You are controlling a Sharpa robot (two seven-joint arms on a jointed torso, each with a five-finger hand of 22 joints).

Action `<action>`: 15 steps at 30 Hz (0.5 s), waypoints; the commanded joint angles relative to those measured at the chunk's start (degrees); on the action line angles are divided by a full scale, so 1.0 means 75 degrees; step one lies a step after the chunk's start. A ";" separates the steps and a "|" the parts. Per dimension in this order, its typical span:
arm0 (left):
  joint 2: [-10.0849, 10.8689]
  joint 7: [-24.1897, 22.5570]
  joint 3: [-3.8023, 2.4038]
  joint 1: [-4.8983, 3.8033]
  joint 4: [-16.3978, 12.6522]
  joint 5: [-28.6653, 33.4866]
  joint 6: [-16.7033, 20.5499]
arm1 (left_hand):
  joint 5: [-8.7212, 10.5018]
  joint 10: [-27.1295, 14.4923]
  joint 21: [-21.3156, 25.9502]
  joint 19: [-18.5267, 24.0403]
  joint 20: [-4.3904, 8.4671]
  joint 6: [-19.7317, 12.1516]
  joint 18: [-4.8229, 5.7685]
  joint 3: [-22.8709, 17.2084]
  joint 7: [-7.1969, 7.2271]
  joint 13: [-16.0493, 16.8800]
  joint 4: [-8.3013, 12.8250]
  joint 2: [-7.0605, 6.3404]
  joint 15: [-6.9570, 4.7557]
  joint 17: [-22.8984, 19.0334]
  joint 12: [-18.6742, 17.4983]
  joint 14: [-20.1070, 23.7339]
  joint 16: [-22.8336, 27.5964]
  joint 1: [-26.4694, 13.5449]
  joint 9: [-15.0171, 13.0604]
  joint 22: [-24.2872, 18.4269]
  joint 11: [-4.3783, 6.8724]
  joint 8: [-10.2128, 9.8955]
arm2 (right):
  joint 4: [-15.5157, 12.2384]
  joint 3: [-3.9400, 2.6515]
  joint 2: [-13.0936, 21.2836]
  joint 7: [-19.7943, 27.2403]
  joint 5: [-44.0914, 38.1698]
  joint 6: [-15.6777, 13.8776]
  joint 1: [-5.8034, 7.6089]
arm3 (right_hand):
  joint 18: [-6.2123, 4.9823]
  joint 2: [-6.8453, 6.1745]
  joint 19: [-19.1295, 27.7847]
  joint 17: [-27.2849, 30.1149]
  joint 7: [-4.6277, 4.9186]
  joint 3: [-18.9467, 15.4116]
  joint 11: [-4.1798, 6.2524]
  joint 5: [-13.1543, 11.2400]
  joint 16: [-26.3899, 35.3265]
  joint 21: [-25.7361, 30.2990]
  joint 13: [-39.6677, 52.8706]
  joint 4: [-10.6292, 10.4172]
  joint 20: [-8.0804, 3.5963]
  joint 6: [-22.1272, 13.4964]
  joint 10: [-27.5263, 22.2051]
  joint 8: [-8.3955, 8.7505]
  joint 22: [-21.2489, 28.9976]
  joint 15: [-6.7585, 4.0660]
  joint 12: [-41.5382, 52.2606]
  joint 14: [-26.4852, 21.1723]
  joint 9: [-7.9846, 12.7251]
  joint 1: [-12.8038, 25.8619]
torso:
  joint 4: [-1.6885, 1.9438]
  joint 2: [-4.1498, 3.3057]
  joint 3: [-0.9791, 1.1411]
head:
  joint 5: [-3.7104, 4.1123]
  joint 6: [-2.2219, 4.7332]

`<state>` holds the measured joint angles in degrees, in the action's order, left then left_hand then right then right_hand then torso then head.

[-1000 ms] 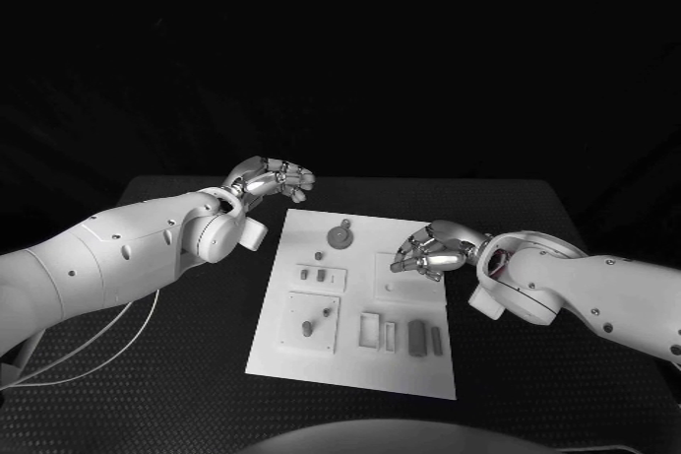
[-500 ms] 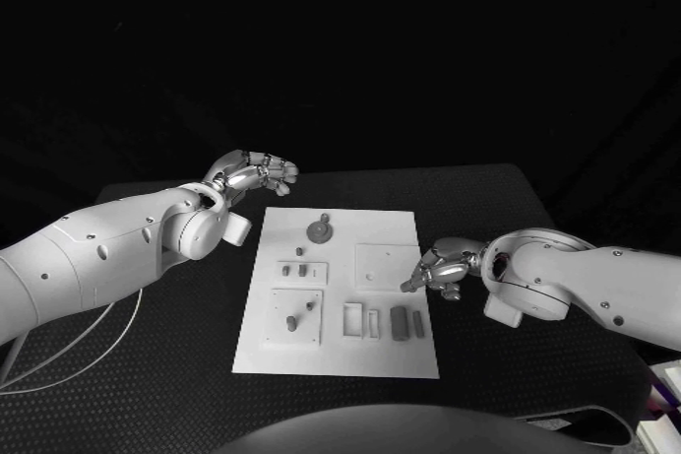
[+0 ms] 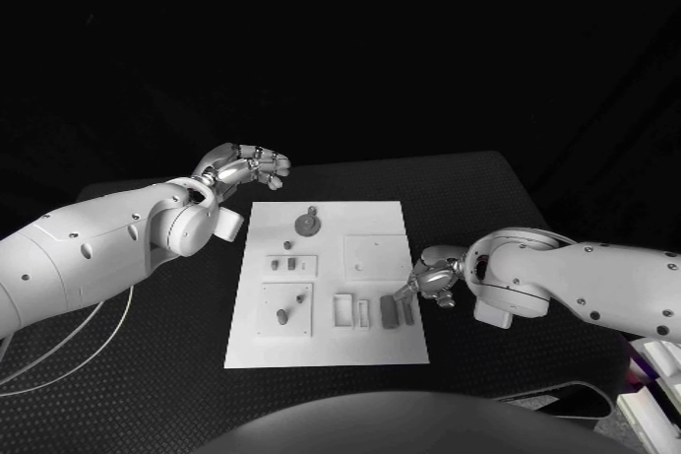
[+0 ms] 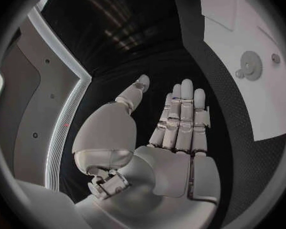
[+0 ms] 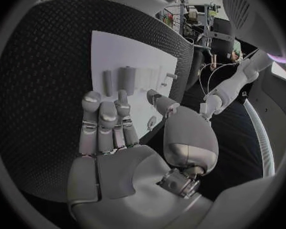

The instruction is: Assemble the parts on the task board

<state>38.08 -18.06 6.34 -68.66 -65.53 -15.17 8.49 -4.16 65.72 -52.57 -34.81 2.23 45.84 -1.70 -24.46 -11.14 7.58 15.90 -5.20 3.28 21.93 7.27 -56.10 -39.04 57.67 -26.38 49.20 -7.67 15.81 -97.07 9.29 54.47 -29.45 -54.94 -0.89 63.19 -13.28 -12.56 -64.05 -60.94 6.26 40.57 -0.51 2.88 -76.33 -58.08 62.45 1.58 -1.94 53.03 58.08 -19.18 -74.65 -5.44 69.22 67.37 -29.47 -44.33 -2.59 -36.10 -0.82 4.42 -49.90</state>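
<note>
The black worktop (image 3: pixel 468 183) is carrying the white task board (image 3: pixel 372 346) at its middle, with small grey parts (image 3: pixel 392 312) sitting in and on it. The left hand (image 3: pixel 241 166) is hovering off the board's far left corner, fingers together and slightly curled, holding nothing. The right hand (image 3: pixel 431 278) is reaching over the board's right edge beside two parts lying flat, fingers partly curled, empty.
</note>
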 commanded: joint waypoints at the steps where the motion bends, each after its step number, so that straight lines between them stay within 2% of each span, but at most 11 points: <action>1: -0.0006 -0.0029 -0.0004 -0.0003 -0.0043 0.0055 -0.0101 | 0.0027 -0.0059 0.0049 0.0017 -0.0046 -0.0058 -0.0114 0.0039 -0.0015 -0.0012 -0.0008 0.0063 0.0073 0.0009 0.0013 0.0004 0.0033 -0.0025 0.0013 0.0012 0.0001 0.0030 | 0.0042 0.0015 -0.0097 -0.0198 -0.0267 -0.0188 -0.0008 | -0.0229 -0.0067 -0.0039 -0.0008 0.0069 0.0025 0.0007 -0.0013 -0.0030 -0.0033 0.0010 -0.0053 0.0029 0.0150 0.0068 0.0020 0.0011 -0.0013 -0.0008 0.0053 -0.0009 0.0056 | 0.0020 -0.0011 -0.0002 | 0.0047 -0.0013; 7: 0.0001 -0.0032 -0.0004 -0.0003 -0.0070 0.0055 -0.0131 | 0.0028 -0.0061 0.0050 0.0018 -0.0047 -0.0059 -0.0114 0.0041 -0.0016 -0.0013 -0.0013 0.0066 0.0074 0.0013 0.0013 0.0006 0.0037 -0.0035 0.0014 0.0014 0.0001 0.0031 | 0.0201 0.0056 -0.0290 -0.0215 -0.0282 -0.0119 -0.0055 | -0.0229 -0.0114 -0.0046 -0.0010 0.0067 0.0040 0.0010 -0.0012 -0.0031 -0.0047 0.0015 -0.0089 0.0031 0.0150 0.0077 0.0022 0.0019 -0.0017 -0.0007 0.0062 -0.0014 0.0119 | 0.0029 -0.0015 -0.0007 | 0.0000 -0.0013; 11: 0.0016 -0.0039 -0.0006 -0.0004 -0.0089 0.0055 -0.0130 | 0.0028 -0.0064 0.0051 0.0020 -0.0048 -0.0063 -0.0114 0.0042 -0.0017 -0.0014 -0.0020 0.0073 0.0075 0.0019 0.0013 0.0006 0.0042 -0.0047 0.0016 0.0015 0.0000 0.0031 | 0.0339 0.0080 -0.0434 -0.0225 -0.0256 -0.0075 -0.0191 | -0.0229 -0.0142 -0.0045 -0.0011 0.0067 0.0039 0.0010 -0.0012 -0.0030 -0.0054 0.0017 -0.0108 0.0033 0.0147 0.0076 0.0025 0.0024 -0.0017 -0.0009 0.0063 -0.0018 0.0163 | 0.0015 -0.0013 -0.0024 | -0.0051 -0.0013; 15: 0.0019 -0.0038 -0.0006 -0.0004 -0.0092 0.0055 -0.0133 | 0.0028 -0.0066 0.0052 0.0020 -0.0048 -0.0065 -0.0115 0.0043 -0.0017 -0.0014 -0.0021 0.0073 0.0075 0.0021 0.0013 0.0006 0.0043 -0.0050 0.0017 0.0015 0.0000 0.0031 | 0.0405 0.0089 -0.0522 -0.0259 -0.0274 -0.0032 -0.0232 | -0.0229 -0.0153 -0.0044 -0.0011 0.0066 0.0038 0.0010 -0.0012 -0.0029 -0.0057 0.0018 -0.0107 0.0033 0.0149 0.0074 0.0023 0.0025 -0.0017 -0.0011 0.0062 -0.0020 0.0172 | 0.0023 -0.0020 -0.0012 | -0.0076 -0.0013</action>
<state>38.28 -18.00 6.34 -68.65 -66.07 -15.15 8.32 -4.17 65.72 -52.57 -34.81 2.23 45.64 -1.70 -24.46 -11.35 7.53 15.90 -4.97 3.43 22.01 7.27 -55.95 -39.04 57.44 -26.33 49.24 -7.68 15.81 -94.14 9.95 50.66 -30.91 -56.24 -1.73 61.52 -13.29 -13.57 -64.05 -60.94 6.16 40.72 -0.32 2.88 -76.33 -58.11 62.50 1.10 -1.93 53.31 58.29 -19.18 -74.53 -5.58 69.21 67.59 -29.53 -43.32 -2.44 -36.22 -0.92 3.98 -50.00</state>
